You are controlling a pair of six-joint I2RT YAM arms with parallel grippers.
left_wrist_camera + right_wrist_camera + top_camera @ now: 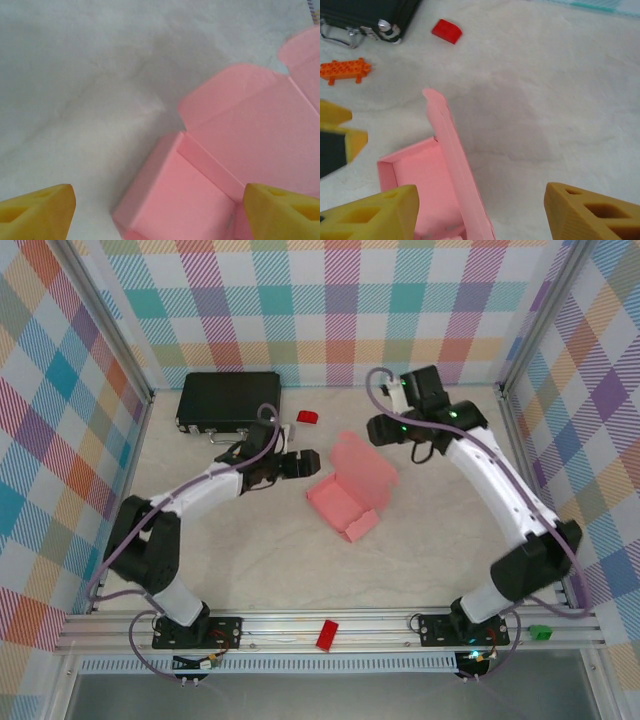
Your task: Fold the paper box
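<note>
While the pale table (300, 570) lies under both arms, the black hard case (228, 400) sits at its far left. The paper box (350, 495) rests mid-table, tray walls up, lid standing open and tilted back. The left gripper (308, 462) hovers just left of the box, its yellow fingers (35, 210) spread wide with nothing between them. The right gripper (482, 210) hangs just beyond the lid, jaws also wide apart and empty. A red block (307, 417) lies beside the case, a second red block (327, 634) sits on the front rail, and a small orange block (345, 70) lies near the case's latch.
</note>
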